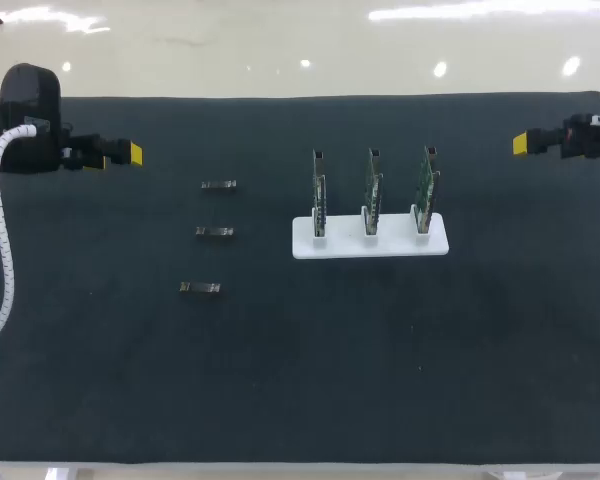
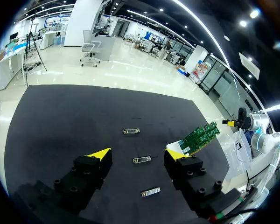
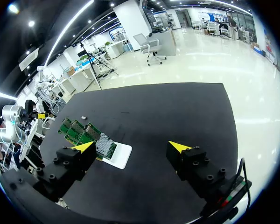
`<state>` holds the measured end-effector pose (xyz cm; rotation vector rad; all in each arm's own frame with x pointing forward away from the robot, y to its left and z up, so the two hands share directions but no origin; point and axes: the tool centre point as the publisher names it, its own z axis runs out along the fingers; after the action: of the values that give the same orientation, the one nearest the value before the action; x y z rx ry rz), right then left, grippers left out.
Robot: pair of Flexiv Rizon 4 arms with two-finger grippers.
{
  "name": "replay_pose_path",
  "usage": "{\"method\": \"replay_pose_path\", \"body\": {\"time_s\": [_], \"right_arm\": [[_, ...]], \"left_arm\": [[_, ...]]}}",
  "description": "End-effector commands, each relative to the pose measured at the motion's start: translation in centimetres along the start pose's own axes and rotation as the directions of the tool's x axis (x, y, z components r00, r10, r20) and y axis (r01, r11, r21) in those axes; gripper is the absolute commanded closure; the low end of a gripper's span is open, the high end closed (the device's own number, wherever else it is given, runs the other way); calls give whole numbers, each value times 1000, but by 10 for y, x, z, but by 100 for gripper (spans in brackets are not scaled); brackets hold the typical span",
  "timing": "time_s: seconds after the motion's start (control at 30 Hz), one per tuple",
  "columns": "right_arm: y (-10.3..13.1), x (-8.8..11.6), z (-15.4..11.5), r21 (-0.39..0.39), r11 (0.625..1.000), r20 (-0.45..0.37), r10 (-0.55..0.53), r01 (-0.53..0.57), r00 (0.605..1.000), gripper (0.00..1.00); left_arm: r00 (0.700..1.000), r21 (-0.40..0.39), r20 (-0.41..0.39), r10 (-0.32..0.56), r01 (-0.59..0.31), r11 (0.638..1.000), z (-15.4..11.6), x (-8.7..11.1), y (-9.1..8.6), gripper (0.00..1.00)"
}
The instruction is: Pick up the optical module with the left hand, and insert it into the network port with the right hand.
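Zero steps done: nothing picked up, nothing plugged in.
You've got three optical modules flat on the dark mat (image 1: 380, 350): far module (image 1: 218, 185), middle module (image 1: 214, 232), near module (image 1: 200, 288), all at 9 o'clock of the white holder (image 1: 305, 246) carrying three upright green boards (image 1: 372, 185). Your left gripper (image 1: 130, 152) hangs at the mat's 10 o'clock, fingers spread wide, empty, well apart from the modules. Your right gripper (image 1: 521, 143) sits at 2 o'clock, also spread and empty. Left to do, by my read: left grasp, handover to right, insertion. Ports too small to make out.
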<state>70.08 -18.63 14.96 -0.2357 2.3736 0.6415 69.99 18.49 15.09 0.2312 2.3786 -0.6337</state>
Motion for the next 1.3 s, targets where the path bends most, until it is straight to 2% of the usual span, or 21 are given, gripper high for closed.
{"method": "replay_pose_path", "body": {"time_s": [0.03,0.27,0.33,0.4,0.43,0.5,0.53,0.57,0.67,0.8,0.9,0.93,0.97,1.03,1.2,1.23,1.27,1.3], "right_arm": [[1,0,0,4,1000,1,1,-1,1000,0],[1,0,0,4,1000,1,1,-1,1000,0],[1,0,0,4,1000,1,1,-1,1000,0],[1,0,0,4,1000,1,1,-1,1000,0],[1,0,0,4,1000,1,1,-1,1000,0],[1,0,0,4,1000,1,1,-1,1000,0],[1,0,0,4,1000,1,1,-1,1000,0],[1,0,0,4,1000,1,1,-1,1000,0],[1,0,0,4,1000,1,1,-1,1000,0],[1,0,0,4,1000,1,1,-1,1000,0],[1,0,0,4,1000,1,1,-1,1000,0],[1,0,0,4,1000,1,1,-1,1000,0],[1,0,0,4,1000,1,1,-1,1000,0],[1,0,0,4,1000,1,1,-1,1000,0],[1,0,0,4,1000,1,1,-1,1000,0],[1,0,0,4,1000,1,1,-1,1000,0],[1,0,0,4,1000,1,1,-1,1000,0],[1,0,0,4,1000,1,1,-1,1000,0]], "left_arm": [[1000,-4,-4,-1,1,1000,0,-1,-1,0],[1000,-4,-4,-1,1,1000,0,-1,-1,0],[997,44,-25,66,-65,997,2,-5,-4,0],[988,47,-44,146,-144,988,6,-7,-2,0],[981,90,-65,180,-174,981,8,-7,-1,0],[960,111,-94,263,-252,961,8,-3,0,0],[947,161,-116,301,-281,946,7,-1,0,0],[936,170,-126,329,-306,937,5,1,-1,0],[853,239,-199,483,-435,868,-1,7,1,0],[722,331,-250,645,-562,758,-13,12,-1,0],[583,403,-301,755,-640,655,-20,24,-5,0],[555,406,-314,771,-655,637,-20,26,-6,0],[501,425,-335,798,-675,603,-21,31,-7,0],[428,469,-351,833,-690,551,-25,40,-11,0],[190,563,-366,911,-734,379,-36,61,-27,0],[151,569,-368,918,-744,350,-38,67,-30,0],[130,568,-366,921,-753,332,-40,70,-32,0],[122,568,-366,922,-756,326,-42,72,-32,0]]}}
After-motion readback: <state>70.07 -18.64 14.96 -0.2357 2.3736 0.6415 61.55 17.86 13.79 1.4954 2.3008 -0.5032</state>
